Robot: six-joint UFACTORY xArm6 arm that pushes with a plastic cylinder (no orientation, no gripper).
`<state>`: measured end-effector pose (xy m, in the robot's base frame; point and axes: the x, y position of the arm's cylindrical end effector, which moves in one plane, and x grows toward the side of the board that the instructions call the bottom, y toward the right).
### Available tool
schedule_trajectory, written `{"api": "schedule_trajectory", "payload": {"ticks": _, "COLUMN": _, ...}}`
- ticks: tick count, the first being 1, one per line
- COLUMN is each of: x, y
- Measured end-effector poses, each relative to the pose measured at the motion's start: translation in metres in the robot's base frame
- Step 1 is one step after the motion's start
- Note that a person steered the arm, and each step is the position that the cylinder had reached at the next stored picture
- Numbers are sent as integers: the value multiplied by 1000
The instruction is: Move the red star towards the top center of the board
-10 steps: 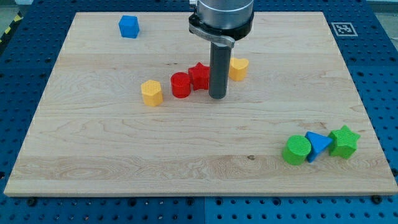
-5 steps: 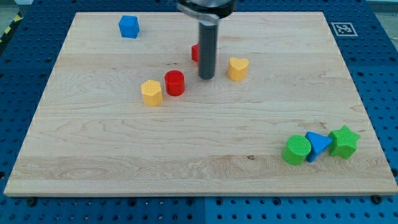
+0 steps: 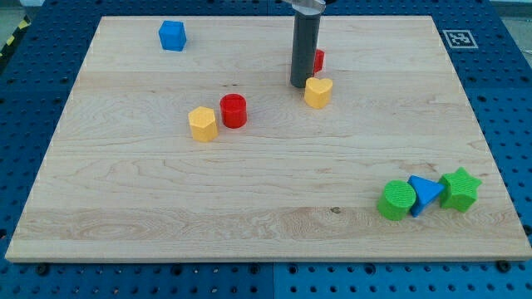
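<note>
The red star (image 3: 318, 60) is mostly hidden behind my rod; only a red sliver shows at the rod's right side, in the upper middle of the board. My tip (image 3: 300, 85) rests on the board just in front of the star and just up-left of the yellow heart (image 3: 317, 91). A red cylinder (image 3: 233, 110) and a yellow hexagonal block (image 3: 202, 123) sit side by side to the lower left of the tip.
A blue cube (image 3: 172, 35) sits near the board's top left. A green cylinder (image 3: 396, 200), a blue triangle (image 3: 425, 193) and a green star (image 3: 460, 188) cluster at the bottom right. A marker tag (image 3: 458, 38) lies off the board's top right corner.
My rod has moved up and to the right. The red star has gone from beside the red cylinder up and right, past the yellow heart. The red cylinder shifted slightly left.
</note>
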<state>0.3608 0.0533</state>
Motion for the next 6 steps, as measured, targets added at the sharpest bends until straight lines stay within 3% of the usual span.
{"api": "schedule_trajectory", "payload": {"ticks": 1, "x": 2, "y": 44}}
{"api": "schedule_trajectory", "payload": {"ticks": 3, "x": -68, "y": 35}}
{"api": "schedule_trajectory", "payload": {"ticks": 4, "x": -64, "y": 36}}
{"api": "schedule_trajectory", "payload": {"ticks": 5, "x": -22, "y": 52}}
{"api": "schedule_trajectory", "payload": {"ticks": 6, "x": -8, "y": 40}}
